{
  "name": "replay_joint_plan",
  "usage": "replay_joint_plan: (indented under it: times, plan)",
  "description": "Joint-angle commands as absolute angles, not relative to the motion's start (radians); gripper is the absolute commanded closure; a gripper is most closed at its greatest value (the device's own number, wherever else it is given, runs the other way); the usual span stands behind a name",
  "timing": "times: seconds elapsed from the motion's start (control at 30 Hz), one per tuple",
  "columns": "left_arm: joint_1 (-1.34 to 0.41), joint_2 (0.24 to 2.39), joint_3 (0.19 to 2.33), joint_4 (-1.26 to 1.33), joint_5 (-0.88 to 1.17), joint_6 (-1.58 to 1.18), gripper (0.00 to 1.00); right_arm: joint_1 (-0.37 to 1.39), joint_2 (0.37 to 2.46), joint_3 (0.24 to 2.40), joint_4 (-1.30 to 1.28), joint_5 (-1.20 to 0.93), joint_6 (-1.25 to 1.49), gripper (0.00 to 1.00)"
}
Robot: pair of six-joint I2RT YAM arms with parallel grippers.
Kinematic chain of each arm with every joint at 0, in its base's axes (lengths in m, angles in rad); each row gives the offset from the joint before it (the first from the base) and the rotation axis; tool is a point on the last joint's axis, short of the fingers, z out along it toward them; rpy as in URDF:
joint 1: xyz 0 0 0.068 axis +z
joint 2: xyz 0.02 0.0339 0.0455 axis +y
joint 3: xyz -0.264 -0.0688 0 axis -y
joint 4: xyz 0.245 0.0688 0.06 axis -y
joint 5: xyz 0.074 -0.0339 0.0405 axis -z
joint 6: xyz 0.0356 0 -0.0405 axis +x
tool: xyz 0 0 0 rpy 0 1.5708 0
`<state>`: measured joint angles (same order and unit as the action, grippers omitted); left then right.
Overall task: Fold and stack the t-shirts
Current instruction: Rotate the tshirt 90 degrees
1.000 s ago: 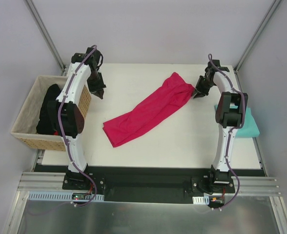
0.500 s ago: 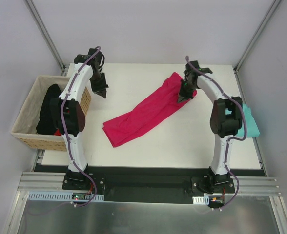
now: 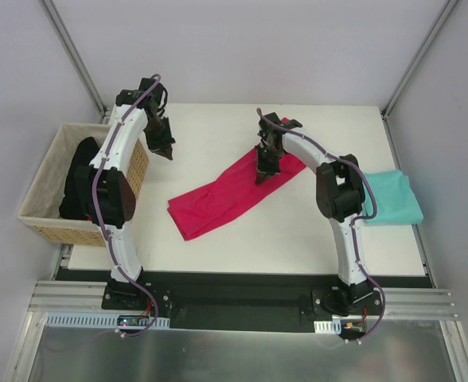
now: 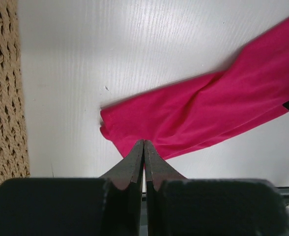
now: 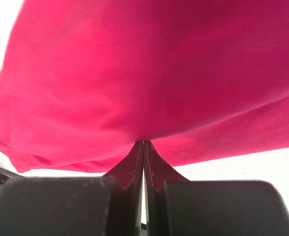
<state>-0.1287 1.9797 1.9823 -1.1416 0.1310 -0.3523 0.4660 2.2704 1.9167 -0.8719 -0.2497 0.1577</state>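
Fold begins: my right gripper [image 3: 264, 173], jaws now pinched on the far end of the crimson t-shirt [image 3: 210, 203], has not yet moved it; left gripper [image 3: 165, 151] sits shut, empty.

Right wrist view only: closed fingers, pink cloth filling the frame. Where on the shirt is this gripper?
Observer: The right gripper is shut on the pink t-shirt over its far half; the rest lies as a diagonal band on the table.
Operator: And the other arm?
Observer: The left gripper is shut and empty, hanging beside the wicker basket, clear of the cloth.
Operator: Any second shirt?
Observer: A teal t-shirt lies flat at the table's right edge.
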Motion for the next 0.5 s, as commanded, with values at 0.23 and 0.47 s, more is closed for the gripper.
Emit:
replay_joint_plan:
  times: [0.23, 0.47]
  plan:
    - [-0.118, 1.873, 1.908, -1.137, 0.121, -0.385, 1.00, 0.497, 2.235, 1.818, -0.858, -0.313, 0.196, 0.99]
    - [-0.118, 1.859, 1.894, -1.137, 0.123, -0.393, 1.00, 0.503, 2.212, 1.703, -0.827, -0.324, 0.224, 0.99]
